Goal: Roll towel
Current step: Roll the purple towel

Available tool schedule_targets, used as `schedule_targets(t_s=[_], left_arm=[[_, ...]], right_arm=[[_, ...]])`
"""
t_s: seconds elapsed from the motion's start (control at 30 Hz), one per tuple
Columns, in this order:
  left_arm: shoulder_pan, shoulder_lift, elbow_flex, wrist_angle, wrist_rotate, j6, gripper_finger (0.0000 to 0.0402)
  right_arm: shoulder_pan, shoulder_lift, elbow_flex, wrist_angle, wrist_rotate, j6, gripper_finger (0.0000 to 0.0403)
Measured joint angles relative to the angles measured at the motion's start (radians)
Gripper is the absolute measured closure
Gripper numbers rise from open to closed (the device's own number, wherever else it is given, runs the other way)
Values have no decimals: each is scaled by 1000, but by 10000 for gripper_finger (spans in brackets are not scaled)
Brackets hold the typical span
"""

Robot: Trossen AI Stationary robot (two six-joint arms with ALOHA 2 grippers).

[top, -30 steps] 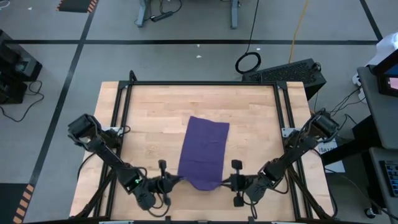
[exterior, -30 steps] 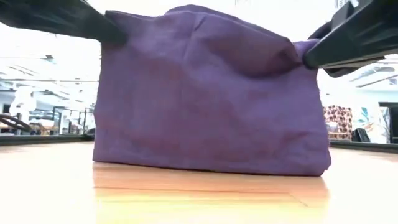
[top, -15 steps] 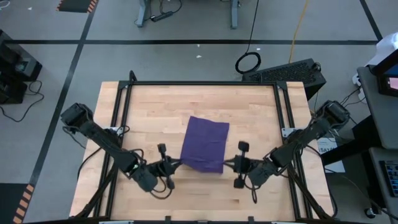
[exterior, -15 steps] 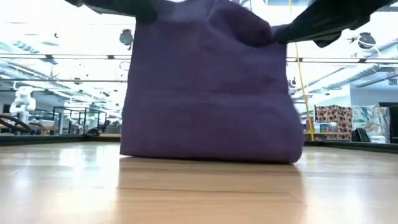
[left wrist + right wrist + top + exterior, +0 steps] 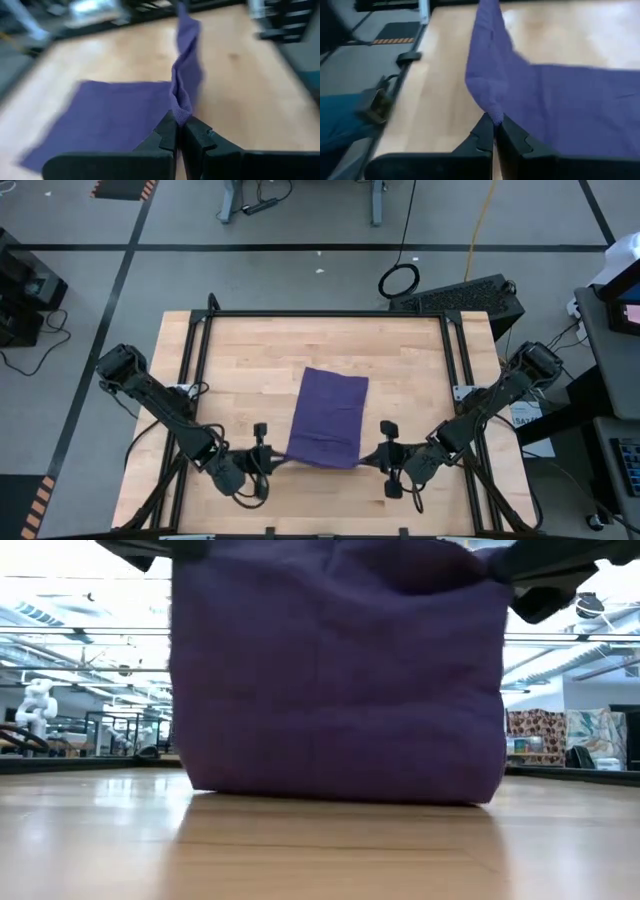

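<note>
The counter [image 5: 240, 350] is a pale wooden top edged by a black metal frame [image 5: 330, 314], standing on a grey floor crossed by dark tape lines. The purple towel [image 5: 328, 415] lies lengthwise on the middle of the wood, its near edge lifted off the surface. The left gripper [image 5: 272, 461] is closed tight on the near left corner of the towel, and the right gripper [image 5: 372, 459] is pinched on the near right corner; both hold the cloth above the wood. In the low view the raised towel hangs as a purple wall whose bottom fold rests on the counter. Behind it stretches a bright hall with ceiling beams, railings and a patterned panel [image 5: 535, 737]. Beyond the counter's far right corner lie a black box-shaped case and a coiled cable [image 5: 400, 280].
</note>
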Motion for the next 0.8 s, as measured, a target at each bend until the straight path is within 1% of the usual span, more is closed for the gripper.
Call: schedule_targets(t_s=[0.03,0.13,0.23,0.37,0.5,0.63,0.8], left_arm=[[13,0,0,-1,-27,23,386],[79,0,0,-44,-50,53,386],[164,0,0,-95,-54,54,386],[269,0,0,-169,-54,33,386],[355,0,0,-173,-51,64,386],[430,0,0,-173,0,66,386],[493,0,0,-172,46,61,386]], right_arm=[[-8,-5,0,-6,33,-18,403],[-42,-7,0,-41,121,-87,403],[-90,-8,0,-106,165,-138,403],[-170,-8,0,-207,172,-169,403],[-233,-8,0,-255,197,-219,403],[-289,-8,0,-274,196,-264,403],[-349,-6,0,-309,188,-269,403]])
